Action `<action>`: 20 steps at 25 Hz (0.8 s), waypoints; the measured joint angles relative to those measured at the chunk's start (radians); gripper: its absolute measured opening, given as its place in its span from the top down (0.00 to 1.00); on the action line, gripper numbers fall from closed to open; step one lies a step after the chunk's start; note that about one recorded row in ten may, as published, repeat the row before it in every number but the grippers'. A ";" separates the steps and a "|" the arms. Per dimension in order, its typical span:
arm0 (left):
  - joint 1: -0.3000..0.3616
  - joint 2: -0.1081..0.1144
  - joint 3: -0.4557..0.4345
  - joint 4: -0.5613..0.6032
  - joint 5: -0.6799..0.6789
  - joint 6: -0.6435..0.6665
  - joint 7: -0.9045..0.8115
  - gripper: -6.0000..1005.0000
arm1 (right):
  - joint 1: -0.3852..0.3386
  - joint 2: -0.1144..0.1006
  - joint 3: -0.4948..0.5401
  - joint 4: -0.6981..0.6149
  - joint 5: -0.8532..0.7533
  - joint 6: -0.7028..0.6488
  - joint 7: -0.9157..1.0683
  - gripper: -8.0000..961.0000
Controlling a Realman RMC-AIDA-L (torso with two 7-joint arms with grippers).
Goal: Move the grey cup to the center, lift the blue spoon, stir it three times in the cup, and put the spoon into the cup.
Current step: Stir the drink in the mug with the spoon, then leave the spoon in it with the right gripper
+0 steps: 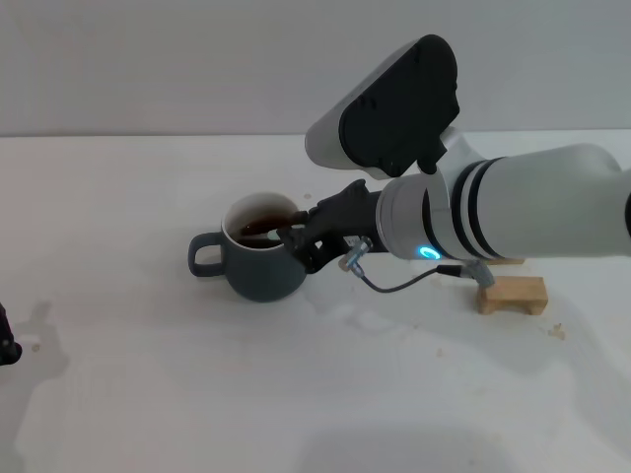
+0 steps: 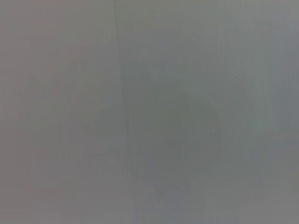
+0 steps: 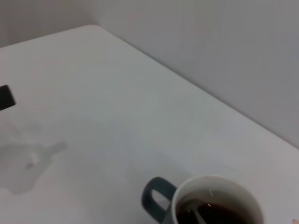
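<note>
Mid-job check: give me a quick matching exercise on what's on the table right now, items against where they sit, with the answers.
Items:
1. grey cup
2. right gripper
3. wooden block
4. left gripper

Places:
A. at the table's left edge, away from the work
B. at the cup's right rim
C. under the right forearm, right side of the table
D. mid-table, handle pointing left, dark liquid inside

Pairs: 1-D, 2-B, 3-C, 4-A
</note>
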 joint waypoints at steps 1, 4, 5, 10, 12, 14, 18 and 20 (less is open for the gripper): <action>0.001 0.000 0.000 0.000 0.000 0.000 0.000 1.00 | 0.005 0.000 0.001 -0.010 -0.001 -0.009 0.000 0.71; 0.001 0.000 0.000 0.000 0.000 0.001 0.000 1.00 | 0.014 -0.001 0.003 -0.036 0.001 -0.040 0.000 0.70; 0.001 0.000 0.000 0.000 0.000 0.002 0.000 1.00 | 0.015 -0.001 0.003 -0.040 0.003 -0.049 0.000 0.70; -0.002 0.000 0.000 0.000 0.000 0.002 0.002 1.00 | 0.013 -0.001 -0.008 -0.030 -0.002 -0.069 0.000 0.70; -0.003 0.000 0.000 0.000 0.000 0.002 0.003 1.00 | 0.011 -0.001 -0.008 -0.026 -0.002 -0.069 0.000 0.70; -0.004 0.001 0.000 0.000 0.000 0.002 0.003 1.00 | 0.008 -0.002 -0.003 -0.021 -0.003 -0.070 -0.001 0.70; -0.005 0.001 0.000 0.000 0.000 0.002 0.004 1.00 | 0.000 -0.004 0.003 -0.017 -0.012 -0.089 -0.002 0.67; -0.005 0.002 0.000 0.000 0.000 0.002 0.004 1.00 | -0.008 -0.004 0.004 -0.012 -0.031 -0.105 -0.002 0.61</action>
